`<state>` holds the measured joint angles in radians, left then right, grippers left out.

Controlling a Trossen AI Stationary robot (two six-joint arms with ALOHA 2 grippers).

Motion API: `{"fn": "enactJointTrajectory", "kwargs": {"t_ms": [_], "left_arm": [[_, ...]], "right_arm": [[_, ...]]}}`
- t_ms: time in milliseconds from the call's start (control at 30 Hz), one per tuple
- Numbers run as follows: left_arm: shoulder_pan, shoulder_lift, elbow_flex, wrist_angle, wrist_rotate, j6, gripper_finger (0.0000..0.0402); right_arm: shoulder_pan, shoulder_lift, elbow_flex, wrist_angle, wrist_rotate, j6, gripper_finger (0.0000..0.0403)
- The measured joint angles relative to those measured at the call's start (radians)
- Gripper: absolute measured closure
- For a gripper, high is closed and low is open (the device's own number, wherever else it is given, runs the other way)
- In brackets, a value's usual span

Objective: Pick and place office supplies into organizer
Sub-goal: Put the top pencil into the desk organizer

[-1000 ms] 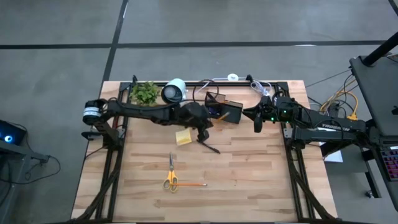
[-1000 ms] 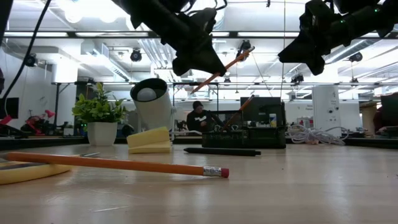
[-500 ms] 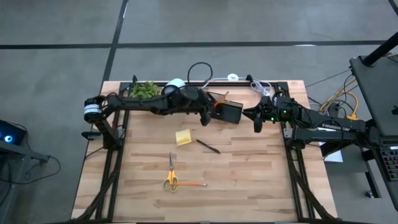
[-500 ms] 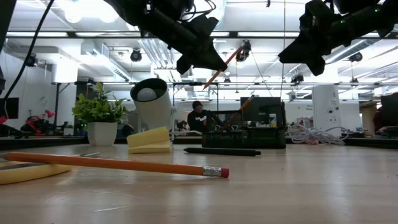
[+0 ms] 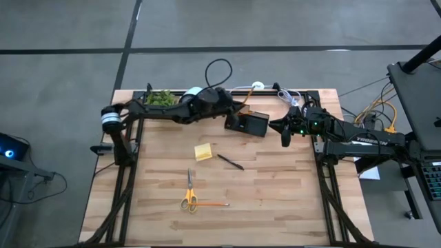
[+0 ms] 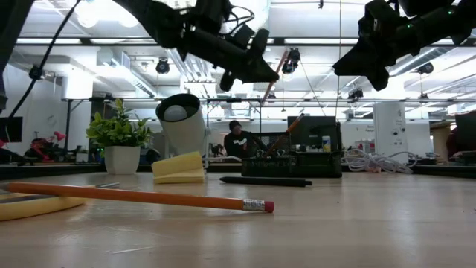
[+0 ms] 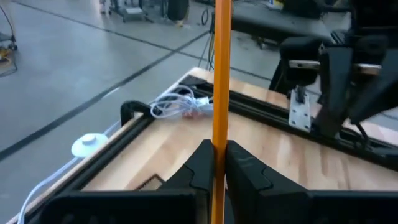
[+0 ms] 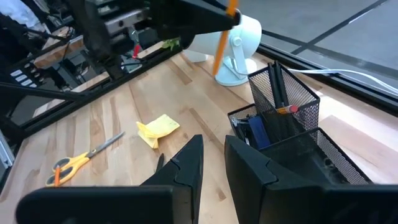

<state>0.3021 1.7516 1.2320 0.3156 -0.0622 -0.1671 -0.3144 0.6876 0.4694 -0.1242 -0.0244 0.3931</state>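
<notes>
I have the orange pencil [image 7: 221, 74] pinched upright in my left tool [image 7: 214, 163], long axis near vertical, raised over the back of the worktop [image 5: 275, 193] just beside the black mesh organizer [image 5: 249, 123], which lies toward my right arm. My right tool [image 8: 211, 165] waits past the organizer's far side, fingers slightly parted, holding nothing

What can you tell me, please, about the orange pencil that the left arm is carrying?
The orange pencil is a slim, straight stick, wood by its look, pinched between the left gripper's dark fingers, which are shut on it. It runs on well past the fingertips. In the low view it hangs tilted in the air, well above the table, over the black mesh organizer at the table's back edge. Nothing but the fingers touches it. Its tip and eraser cannot be made out.
</notes>
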Motion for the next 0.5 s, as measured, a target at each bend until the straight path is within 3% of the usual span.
{"fn": "enactJointTrajectory", "kwargs": {"t_ms": [500], "left_arm": [[0.052, 0.088, 0.0, 0.175, -0.023, 0.096, 0.0391]], "right_arm": [[0.0, 0.0, 0.0, -0.005, -0.003, 0.0, 0.0346]]}}
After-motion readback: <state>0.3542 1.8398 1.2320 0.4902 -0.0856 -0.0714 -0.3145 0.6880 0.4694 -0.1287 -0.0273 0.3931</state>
